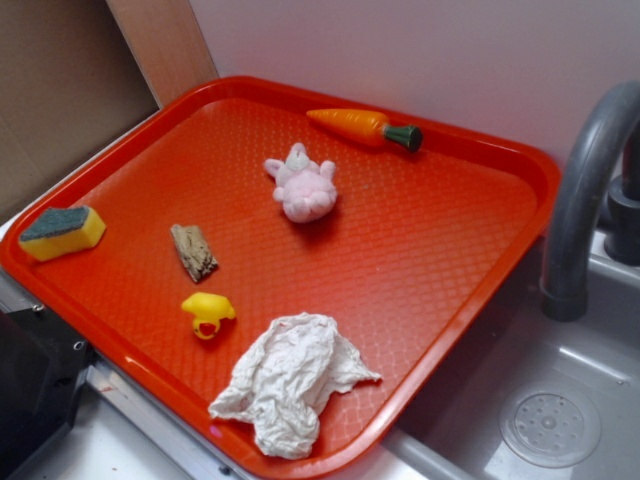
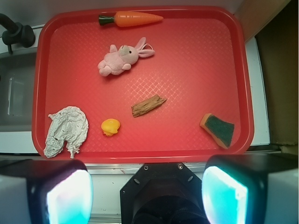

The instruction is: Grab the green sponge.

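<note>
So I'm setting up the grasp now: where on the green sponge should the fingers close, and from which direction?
Come straight down from above and pinch the two long yellow sides of the green sponge. It lies flat, green pad up, near the rim of the tray, so a side approach looks blocked there. The gripper is open and well clear of it.

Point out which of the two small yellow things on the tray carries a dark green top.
The green sponge near the red tray's edge: a yellow block with a green scouring layer. The rubber duck is plain yellow, rounded.
</note>
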{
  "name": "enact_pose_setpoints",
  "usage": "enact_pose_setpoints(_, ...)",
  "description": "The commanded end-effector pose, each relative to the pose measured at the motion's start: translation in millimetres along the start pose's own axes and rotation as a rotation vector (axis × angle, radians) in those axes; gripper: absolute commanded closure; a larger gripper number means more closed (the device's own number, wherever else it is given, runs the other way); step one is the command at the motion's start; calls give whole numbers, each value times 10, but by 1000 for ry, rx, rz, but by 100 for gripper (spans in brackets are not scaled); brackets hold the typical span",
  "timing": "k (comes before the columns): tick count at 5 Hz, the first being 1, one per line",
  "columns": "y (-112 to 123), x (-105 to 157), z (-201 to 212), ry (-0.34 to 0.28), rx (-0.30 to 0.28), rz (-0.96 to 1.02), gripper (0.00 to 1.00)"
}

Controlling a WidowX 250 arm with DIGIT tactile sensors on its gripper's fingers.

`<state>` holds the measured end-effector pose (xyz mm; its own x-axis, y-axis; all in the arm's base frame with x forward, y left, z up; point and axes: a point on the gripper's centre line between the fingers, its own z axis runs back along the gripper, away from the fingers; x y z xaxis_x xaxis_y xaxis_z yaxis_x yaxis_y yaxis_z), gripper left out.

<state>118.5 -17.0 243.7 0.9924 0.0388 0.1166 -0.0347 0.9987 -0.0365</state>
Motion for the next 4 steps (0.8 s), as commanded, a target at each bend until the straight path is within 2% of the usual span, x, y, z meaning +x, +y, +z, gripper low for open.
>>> enact_pose_setpoints(1,0,0,0,0,0,0,0)
enact_pose_setpoints(2,216,311,-130,-99,121,-262,0)
enact_pose_setpoints(3,391,393,-355,-83,189,-530,0)
enact_pose_setpoints(4,471,370,-568,-52,163,-776,0)
